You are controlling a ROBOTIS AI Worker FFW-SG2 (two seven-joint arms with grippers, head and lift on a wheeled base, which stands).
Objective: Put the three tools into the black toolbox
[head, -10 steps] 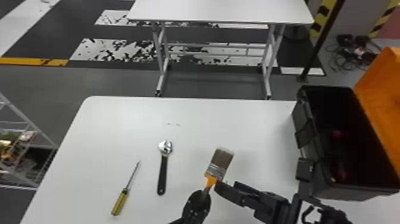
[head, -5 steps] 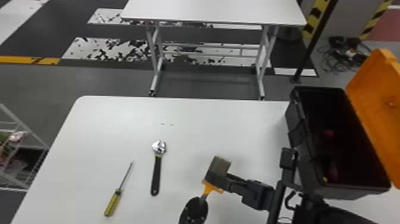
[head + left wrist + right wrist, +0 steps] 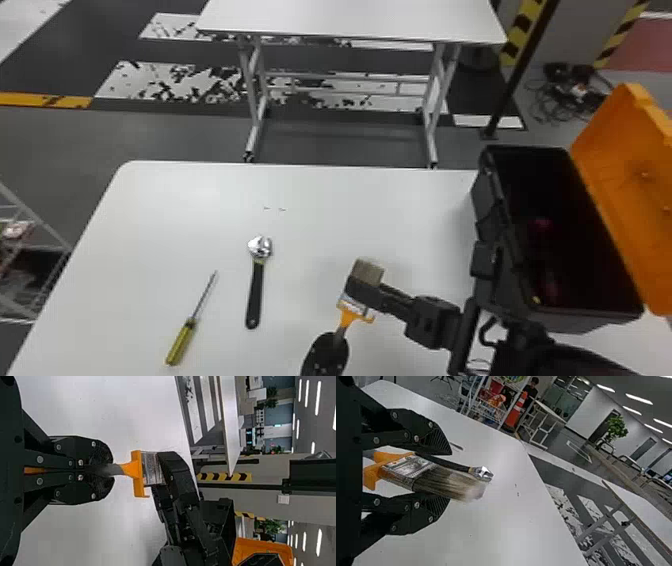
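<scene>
All three tools are outside the black toolbox (image 3: pixel 575 320): left hand (image 3: pixel 108 470) clamped on the paintbrush (image 3: pixel 137 469), right hand (image 3: pixel 449 475) spread around it, wrench (image 3: pixel 255 295) and screwdriver (image 3: pixel 181 342) on the counter (image 3: pixel 150 215).

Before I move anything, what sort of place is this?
Probably a workshop or test area: an open black toolbox on a white table, yellow-and-black hazard stripes beyond, and loose cables on the floor.
</scene>
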